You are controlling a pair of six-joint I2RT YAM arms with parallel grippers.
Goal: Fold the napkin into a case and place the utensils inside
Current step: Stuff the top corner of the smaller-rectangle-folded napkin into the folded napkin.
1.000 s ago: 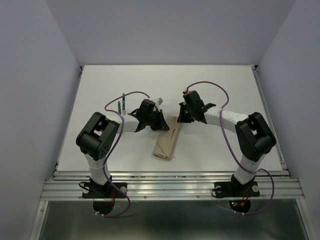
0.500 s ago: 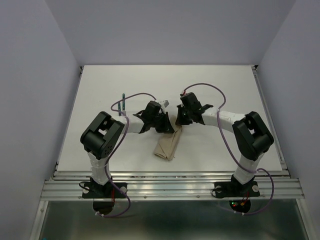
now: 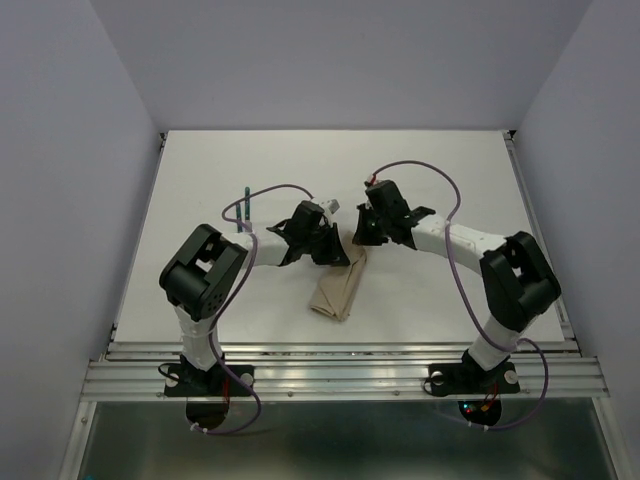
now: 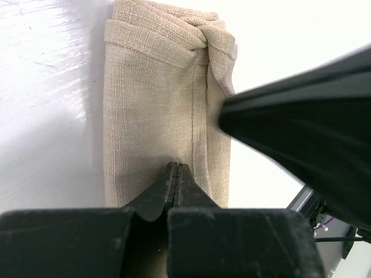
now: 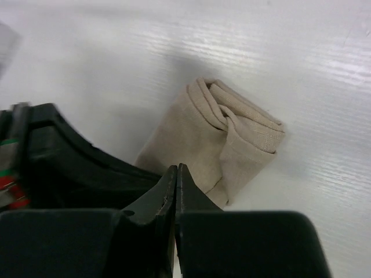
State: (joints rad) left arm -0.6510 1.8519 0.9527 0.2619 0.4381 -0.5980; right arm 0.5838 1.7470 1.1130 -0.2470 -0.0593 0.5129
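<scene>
The left arm [image 3: 205,272] has swung inward since a second ago. The left gripper [image 4: 175,168] and right gripper [image 5: 176,169], both pressed together, meet over the folded napkin's [image 3: 338,290] far end (mid-table) on the white table [image 3: 470,180], between pale-lilac walls [image 3: 340,60].

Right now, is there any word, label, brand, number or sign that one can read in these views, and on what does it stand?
None can be read.
The napkin is plain cloth, no print.
The table and the walls carry no marks.
The left claw and the right claw are bare black.
The utensils are too small to show any stamp.
</scene>
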